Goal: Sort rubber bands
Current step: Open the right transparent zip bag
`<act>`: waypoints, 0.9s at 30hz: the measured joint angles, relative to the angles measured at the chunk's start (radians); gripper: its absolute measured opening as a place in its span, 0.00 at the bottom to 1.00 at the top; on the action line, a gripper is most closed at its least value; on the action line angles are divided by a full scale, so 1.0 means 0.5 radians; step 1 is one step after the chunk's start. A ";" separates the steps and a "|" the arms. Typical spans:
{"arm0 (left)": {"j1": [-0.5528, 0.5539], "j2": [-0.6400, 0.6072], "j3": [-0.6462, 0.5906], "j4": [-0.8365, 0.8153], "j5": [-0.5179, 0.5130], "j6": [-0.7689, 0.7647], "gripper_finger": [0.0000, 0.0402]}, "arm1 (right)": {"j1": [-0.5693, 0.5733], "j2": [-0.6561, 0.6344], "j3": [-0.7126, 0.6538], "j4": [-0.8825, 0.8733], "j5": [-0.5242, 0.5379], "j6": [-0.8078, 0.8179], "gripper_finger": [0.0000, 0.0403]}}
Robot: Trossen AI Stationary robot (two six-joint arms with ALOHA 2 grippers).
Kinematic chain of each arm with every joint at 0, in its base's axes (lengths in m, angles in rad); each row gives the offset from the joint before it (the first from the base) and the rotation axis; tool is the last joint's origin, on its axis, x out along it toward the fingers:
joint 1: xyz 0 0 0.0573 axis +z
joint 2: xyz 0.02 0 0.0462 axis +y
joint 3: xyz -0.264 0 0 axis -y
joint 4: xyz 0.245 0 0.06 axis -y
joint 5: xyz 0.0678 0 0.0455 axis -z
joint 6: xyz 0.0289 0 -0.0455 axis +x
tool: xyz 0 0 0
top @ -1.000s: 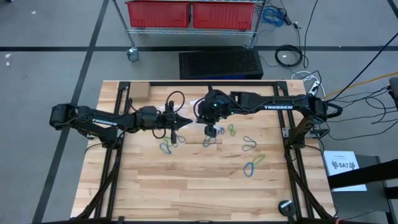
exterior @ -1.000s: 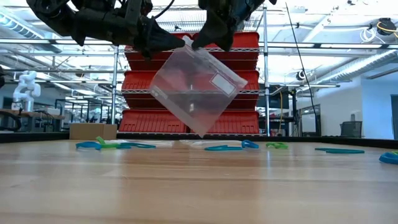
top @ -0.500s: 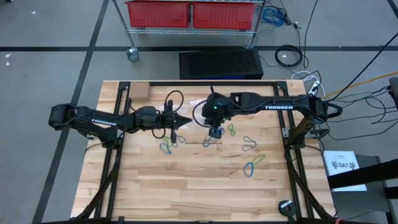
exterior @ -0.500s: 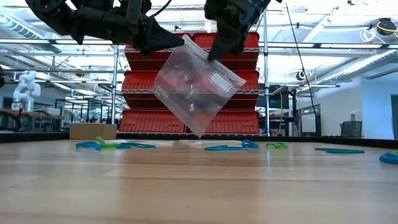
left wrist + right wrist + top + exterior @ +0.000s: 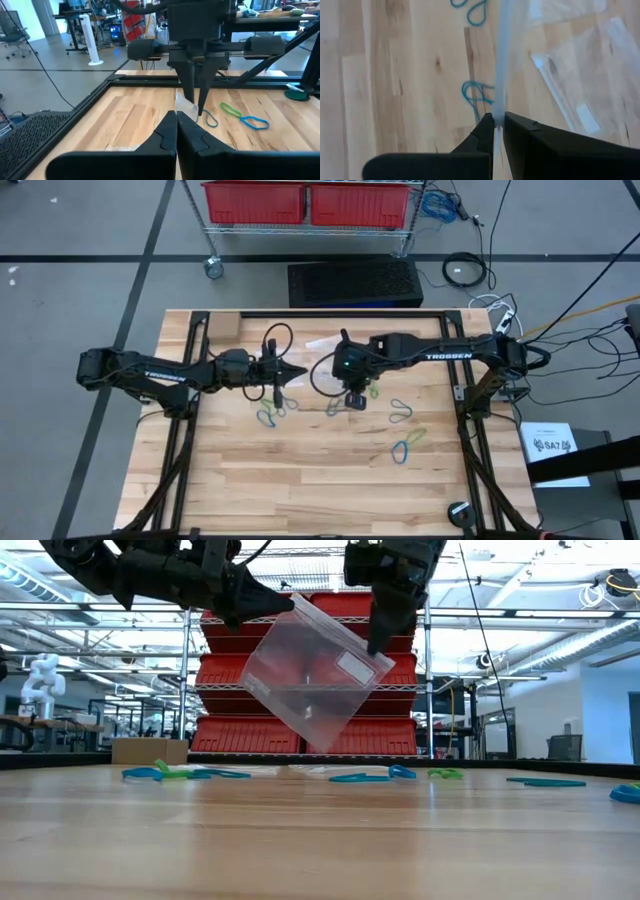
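Note:
A clear plastic bag (image 5: pixel 310 675) with a white label hangs tilted above the table between both grippers. My left gripper (image 5: pixel 297 373) (image 5: pixel 292 606) reaches level from the table's left and is shut on the bag's upper corner. My right gripper (image 5: pixel 356 399) (image 5: pixel 379 646) points down and is shut on the bag's right corner. Blue, green and teal rubber bands lie flat on the wood: one cluster (image 5: pixel 271 413) under the left gripper, a green one (image 5: pixel 372 390), a teal one (image 5: pixel 401 412), and a blue-green pair (image 5: pixel 408 444). My left gripper pinches the bag's upper corner (image 5: pixel 298 608) between its two fingers, coming level from the table's left. The bag hangs clear of the table below and to the right of it. My right gripper pinches the bag's edge (image 5: pixel 501 100) at the right-hand corner (image 5: pixel 384 658) between its fingertips, from above and pointing down. The edge runs straight out between the fingers, and the bag is lifted clear.
Another clear bag (image 5: pixel 322 344) lies flat near the table's far edge. Black frame rails (image 5: pixel 190 420) run along the table's left and right sides. Bands dot the middle (image 5: pixel 360 778); the nearest part of the table holds none. Red bins (image 5: pixel 300 730) stand beyond the far edge.
My right gripper has moved along the bag's upper edge, away from the left gripper, toward the table's right and down, ending at the bag's right corner. The bag has stayed hanging from the left gripper, its upper edge now stretched between the two.

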 joint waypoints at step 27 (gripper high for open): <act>0.002 -0.005 0.004 0.010 -0.021 0.040 0.00 | 0.024 -0.075 -0.005 -0.231 0.254 0.188 0.23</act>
